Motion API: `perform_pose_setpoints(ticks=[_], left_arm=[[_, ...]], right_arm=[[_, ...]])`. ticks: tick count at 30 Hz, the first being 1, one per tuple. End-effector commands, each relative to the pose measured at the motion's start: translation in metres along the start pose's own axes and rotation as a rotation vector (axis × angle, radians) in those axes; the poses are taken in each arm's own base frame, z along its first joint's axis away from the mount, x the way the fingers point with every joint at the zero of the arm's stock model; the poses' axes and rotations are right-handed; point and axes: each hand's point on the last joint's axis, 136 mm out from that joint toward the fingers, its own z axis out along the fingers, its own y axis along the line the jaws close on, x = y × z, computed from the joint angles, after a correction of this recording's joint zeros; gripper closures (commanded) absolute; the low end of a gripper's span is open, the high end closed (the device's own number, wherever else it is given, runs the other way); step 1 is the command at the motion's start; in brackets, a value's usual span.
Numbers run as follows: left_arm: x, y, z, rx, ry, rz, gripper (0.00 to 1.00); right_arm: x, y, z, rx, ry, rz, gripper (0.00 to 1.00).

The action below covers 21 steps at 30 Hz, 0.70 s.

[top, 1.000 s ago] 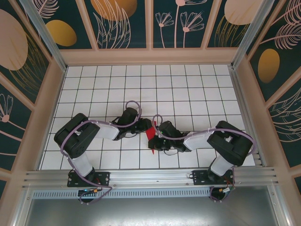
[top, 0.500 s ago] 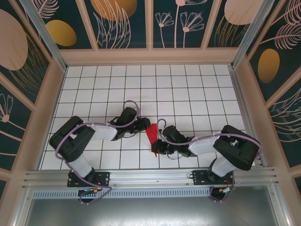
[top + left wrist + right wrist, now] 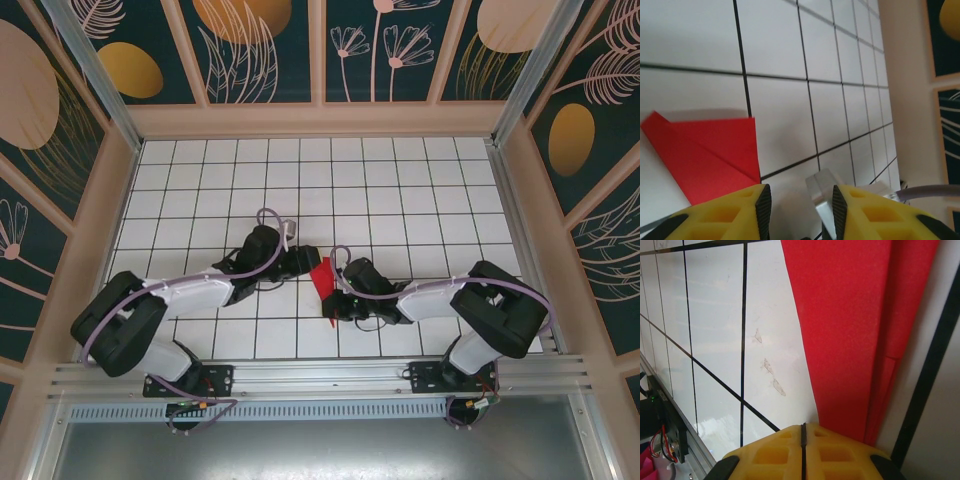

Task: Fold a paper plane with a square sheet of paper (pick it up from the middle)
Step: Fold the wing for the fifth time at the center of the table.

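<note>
The red sheet of paper (image 3: 322, 277) lies folded into a narrow pointed wedge on the white tiled table, between my two grippers. Just left of its wide end, my left gripper (image 3: 303, 262) is raised over the table. In the left wrist view its yellow fingers (image 3: 801, 205) stand open with nothing between them, and the paper (image 3: 705, 155) lies up and to the left of them, showing a diagonal crease. My right gripper (image 3: 336, 300) is at the paper's right side. Seen from the right wrist, it (image 3: 803, 432) is shut, its tips down at the edge of the layered paper (image 3: 850, 315).
The tiled table (image 3: 300, 180) is fenced by wooden walls (image 3: 100, 230) on three sides, with an aluminium rail (image 3: 320, 375) along the near edge. A metal part (image 3: 827, 195) shows beyond the left fingers. Free tiles stretch behind the grippers.
The left arm has stretched out lower and further left at the elbow, its gripper higher over the table. The right gripper has hardly moved, and the paper looks much as before.
</note>
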Motion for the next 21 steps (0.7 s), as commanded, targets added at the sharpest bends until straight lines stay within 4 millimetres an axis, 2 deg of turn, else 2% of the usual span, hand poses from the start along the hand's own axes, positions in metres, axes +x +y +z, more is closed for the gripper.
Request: perform_pose_setpoints(ticks=[1,4,8,10,15,21], left_arm=[[0.012,-0.012,0.016,0.073,0.079,0.009,0.6],[0.019,-0.006,0.033,0.048,0.131,0.01,0.61],[0.023,0.003,0.043,0.017,0.155,0.017,0.62],[0.026,0.018,0.051,-0.039,0.171,0.004,0.64],[0.02,0.07,0.048,-0.268,0.077,-0.049,0.7],[0.029,0.101,0.044,-0.345,0.049,-0.107,0.77]], right_arm=[[0.005,-0.023,0.003,0.088,0.022,0.012,0.9],[0.005,-0.024,0.003,0.085,0.021,0.017,0.9],[0.006,-0.025,0.003,0.084,0.018,0.025,0.9],[0.006,-0.025,0.003,0.08,0.021,0.028,0.9],[0.011,-0.019,0.0,0.053,0.035,0.023,0.88],[0.022,-0.014,-0.009,0.039,0.045,-0.011,0.87]])
